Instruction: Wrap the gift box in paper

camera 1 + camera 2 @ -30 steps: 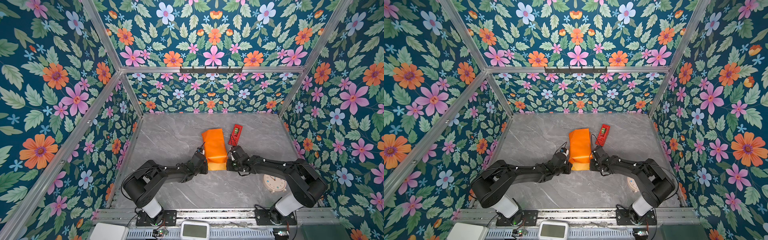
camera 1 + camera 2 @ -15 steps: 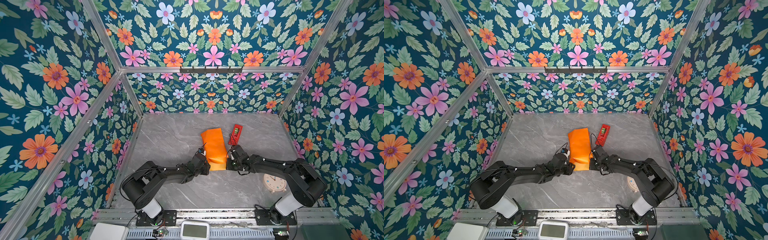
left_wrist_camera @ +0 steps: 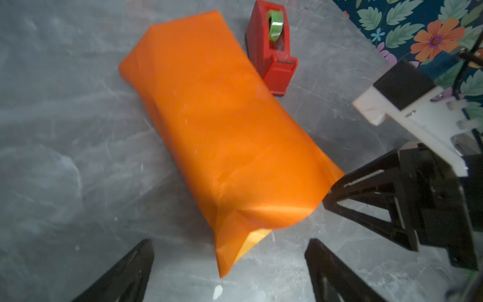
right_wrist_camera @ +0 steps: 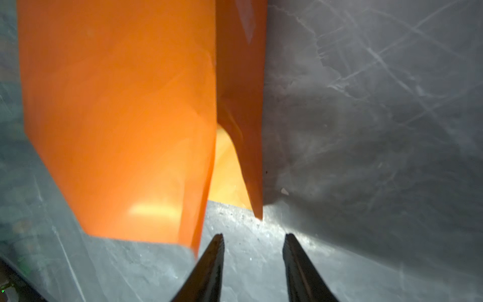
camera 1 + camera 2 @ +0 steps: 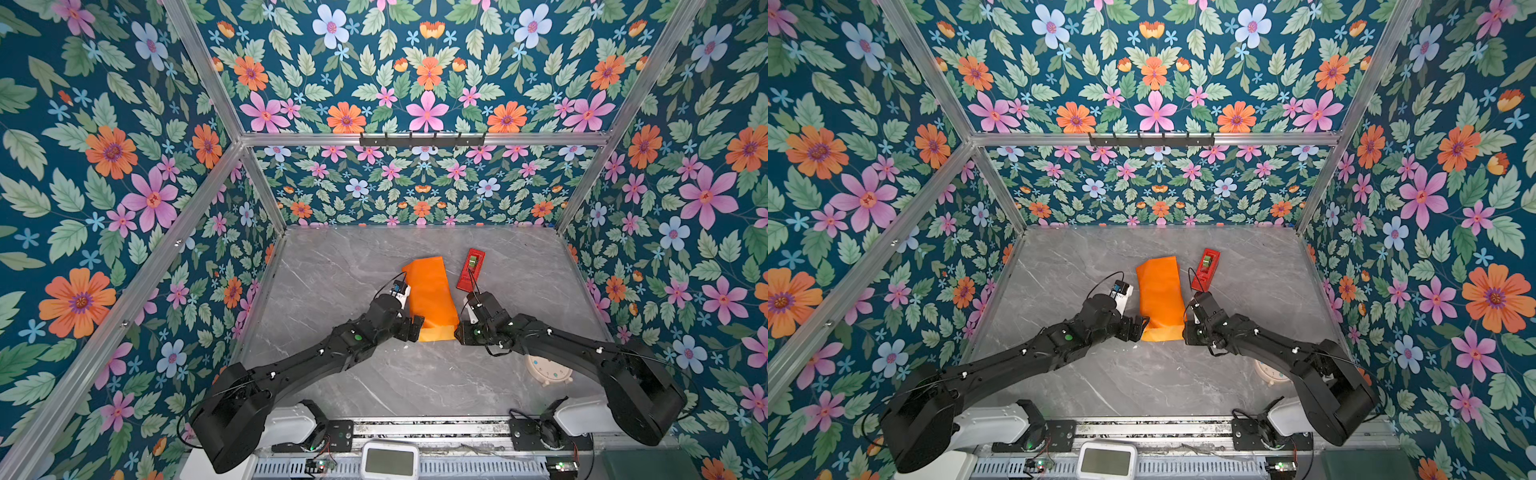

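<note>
Paper (image 5: 430,297), orange face out, folded into a long parcel mid-worktop (image 5: 332,270), just beside red tape dispenser (image 5: 470,270), yellow face showing inside the open near end. Gift box hidden from every view. Left gripper (image 3: 230,241) fingers spread wide at parcel's near corner, gripping nothing. Right gripper (image 4: 253,235) fingers parted, empty, close to the other near corner.

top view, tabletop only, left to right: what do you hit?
left gripper → paper → red tape dispenser → clock. The right gripper is left out: it sits within the dispenser's span, so its place in the order is unclear.
</note>
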Controlling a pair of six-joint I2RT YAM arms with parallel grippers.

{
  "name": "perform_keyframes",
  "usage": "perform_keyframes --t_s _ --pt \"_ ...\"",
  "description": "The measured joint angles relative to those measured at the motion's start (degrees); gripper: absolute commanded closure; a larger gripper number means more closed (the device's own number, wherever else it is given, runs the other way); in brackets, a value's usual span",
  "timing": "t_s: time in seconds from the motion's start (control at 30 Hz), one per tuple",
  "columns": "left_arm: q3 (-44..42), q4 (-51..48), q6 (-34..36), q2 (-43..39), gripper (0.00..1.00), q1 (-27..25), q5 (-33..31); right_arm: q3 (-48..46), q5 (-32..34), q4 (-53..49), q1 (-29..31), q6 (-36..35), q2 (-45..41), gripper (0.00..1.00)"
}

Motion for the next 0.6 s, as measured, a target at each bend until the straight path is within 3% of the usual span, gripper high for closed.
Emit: perform_keyframes --t_s 0.33,0.6 --pt "15.61 -1.14 29.88 18.27 0.08 0.11 1.88 0.33 -2.29 -7.43 -4.81 -2.75 -6.62 0.55" --pt "16.79 -4.09 40.54 21.24 0.03 0.74 6.03 -0.11 -3.56 -8.17 -6.19 -3.13 -8.57 0.54"
